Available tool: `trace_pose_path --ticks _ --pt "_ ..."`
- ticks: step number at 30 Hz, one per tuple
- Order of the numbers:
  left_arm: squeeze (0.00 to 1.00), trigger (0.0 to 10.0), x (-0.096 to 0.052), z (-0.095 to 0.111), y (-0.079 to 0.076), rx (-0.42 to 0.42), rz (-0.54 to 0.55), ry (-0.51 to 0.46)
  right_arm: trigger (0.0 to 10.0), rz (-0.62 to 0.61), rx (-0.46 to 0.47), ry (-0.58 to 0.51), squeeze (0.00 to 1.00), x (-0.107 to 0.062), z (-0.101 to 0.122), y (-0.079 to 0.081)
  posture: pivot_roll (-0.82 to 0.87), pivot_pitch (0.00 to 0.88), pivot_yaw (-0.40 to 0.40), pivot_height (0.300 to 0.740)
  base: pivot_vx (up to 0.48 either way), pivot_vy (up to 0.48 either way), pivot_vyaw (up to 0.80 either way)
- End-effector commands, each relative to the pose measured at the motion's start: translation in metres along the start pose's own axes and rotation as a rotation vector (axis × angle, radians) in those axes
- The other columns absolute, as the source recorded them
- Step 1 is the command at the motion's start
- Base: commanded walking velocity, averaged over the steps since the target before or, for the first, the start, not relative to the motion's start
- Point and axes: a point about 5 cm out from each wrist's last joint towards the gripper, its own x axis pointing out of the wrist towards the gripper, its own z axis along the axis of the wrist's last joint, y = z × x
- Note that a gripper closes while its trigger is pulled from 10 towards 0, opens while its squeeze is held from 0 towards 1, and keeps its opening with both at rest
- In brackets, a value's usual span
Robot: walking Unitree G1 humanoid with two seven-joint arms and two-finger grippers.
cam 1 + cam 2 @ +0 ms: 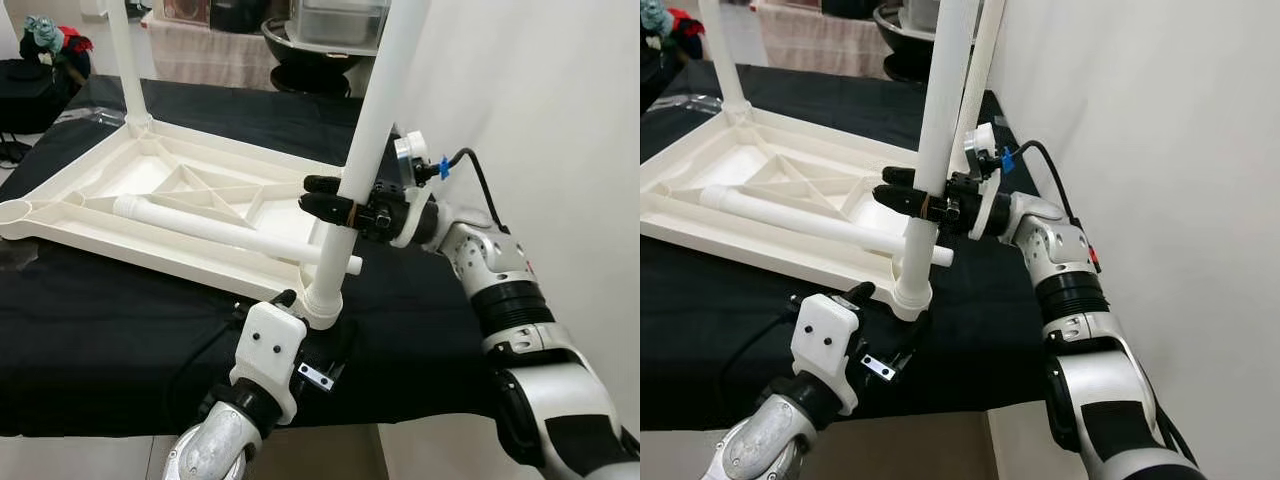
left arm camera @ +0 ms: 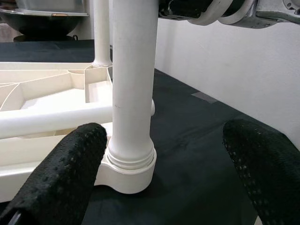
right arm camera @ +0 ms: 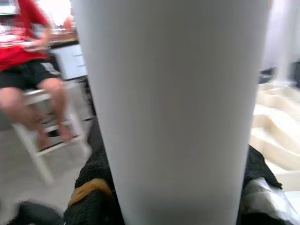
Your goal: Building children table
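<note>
The white children's table top [image 1: 90, 215] lies upside down on a black cloth. One white leg [image 1: 365, 150] stands upright in the near right corner socket [image 1: 322, 305]. My right gripper [image 1: 325, 203] is shut on that leg at about mid height; the leg [image 3: 173, 108] fills the space between its fingers. My left gripper [image 2: 173, 154] is open low at the socket [image 2: 126, 168], with its fingers [image 2: 61, 173] apart and the leg base between them, not touching. Another leg [image 1: 125, 60] stands in the far left corner, and a third leg [image 2: 101, 33] stands behind. A loose leg [image 1: 230, 232] lies across the underside.
A white wall [image 1: 540, 90] runs close along the right side. A dark bowl [image 1: 310, 50] and a container stand behind the work surface. A black bag [image 1: 40, 80] sits far left. A person in a red shirt [image 3: 28, 70] sits on a white chair.
</note>
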Motion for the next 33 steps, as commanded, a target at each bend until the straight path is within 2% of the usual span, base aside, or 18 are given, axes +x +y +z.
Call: trace_pose_path --ticks 1,2,3,4,5,8,14,15,18,19,21,22,23,24,25,26,31,33 --pt "0.0 10.0 -0.001 -0.002 -0.002 0.007 -0.004 0.009 0.0 -0.291 -0.026 0.039 0.0 -0.004 -0.004 -0.02 0.08 0.103 -0.15 0.74 0.0 0.0 0.0" --pt "0.0 10.0 -0.001 -0.002 -0.001 0.007 -0.003 0.009 0.0 -0.552 -0.036 0.104 0.0 -0.01 -0.008 -0.037 0.08 0.103 -0.15 0.74 0.0 0.0 0.0" --pt "0.0 10.0 -0.001 -0.002 -0.001 0.007 -0.003 0.009 0.0 -0.552 -0.036 0.104 0.0 -0.01 -0.008 -0.037 0.08 0.103 -0.15 0.74 0.0 0.0 0.0" --pt "0.0 10.0 -0.001 -0.002 -0.001 0.008 -0.003 0.009 0.0 -0.723 -0.044 0.152 0.0 -0.017 -0.011 -0.046 0.07 0.105 -0.149 0.74 0.0 0.0 0.0" --pt "0.0 10.0 -0.001 -0.002 -0.001 0.008 -0.003 0.009 0.0 -0.723 -0.044 0.152 0.0 -0.017 -0.011 -0.046 0.07 0.105 -0.149 0.74 0.0 0.0 0.0" --pt "0.0 10.0 -0.001 -0.001 -0.001 0.008 -0.006 0.008 0.0 -1.196 -0.074 0.255 0.0 -0.049 -0.018 -0.064 0.07 0.108 -0.147 0.74 0.0 0.0 0.0" --pt "0.0 10.0 -0.001 -0.001 -0.002 0.008 -0.007 0.007 0.0 -1.384 -0.082 0.284 0.0 -0.06 -0.019 -0.065 0.07 0.109 -0.146 0.74 0.0 0.0 0.0" --pt "0.0 10.0 0.0 -0.001 -0.002 0.008 -0.007 0.007 10.0 -1.409 -0.087 0.289 0.0 -0.058 -0.019 -0.065 0.07 0.111 -0.147 0.74 0.0 0.0 0.0" --pt "0.0 10.0 0.0 -0.001 -0.002 0.007 -0.006 0.009 10.0 -1.299 -0.021 0.182 0.0 -0.028 -0.017 -0.061 0.07 0.113 -0.147 0.74 0.0 0.0 0.0" --pt "0.0 10.0 0.0 -0.001 -0.002 0.007 -0.006 0.01 10.0 -1.173 0.025 0.077 1.0 -0.011 -0.011 -0.057 0.07 0.115 -0.147 0.74 0.0 0.0 0.0" --pt "0.0 10.0 0.0 -0.001 -0.002 0.007 -0.006 0.01 10.0 -1.173 0.025 0.077 1.0 -0.011 -0.011 -0.057 0.07 0.115 -0.147 0.74 0.0 0.0 0.0" --pt "0.0 10.0 0.0 -0.001 -0.002 0.008 -0.006 0.011 10.0 -0.95 0.074 -0.048 1.0 0.01 0.002 -0.05 0.07 0.116 -0.149 0.74 0.0 0.0 0.0" --pt "0.0 10.0 0.0 -0.001 -0.002 0.008 -0.006 0.011 10.0 -0.95 0.074 -0.048 1.0 0.01 0.002 -0.05 0.07 0.116 -0.149 0.74 0.0 0.0 0.0" --pt "0.0 10.0 -0.001 -0.001 -0.002 0.008 -0.005 0.012 10.0 -0.807 0.078 -0.084 1.0 0.019 0.01 -0.043 0.07 0.116 -0.149 0.74 0.0 0.0 0.0" --pt "0.0 10.0 -0.001 -0.001 -0.001 0.008 -0.004 0.011 10.0 -0.705 0.091 -0.101 0.87 0.024 0.015 -0.038 0.07 0.117 -0.15 0.74 0.0 0.0 0.0" --pt "0.0 10.0 -0.001 -0.001 -0.001 0.008 -0.003 0.012 10.0 -0.622 0.1 -0.12 0.0 0.026 0.02 -0.034 0.07 0.117 -0.148 0.74 0.0 0.0 0.0" --pt "0.0 10.0 -0.001 -0.001 -0.001 0.007 -0.002 0.01 10.0 -0.204 0.038 -0.097 0.0 0.015 0.027 -0.01 0.07 0.118 -0.15 0.74 0.0 0.0 0.0" --pt "0.0 10.0 -0.001 -0.001 -0.001 0.006 -0.002 0.01 10.0 -0.118 0.014 -0.063 0.0 0.011 0.023 -0.003 0.07 0.118 -0.15 0.74 0.0 0.0 0.0"
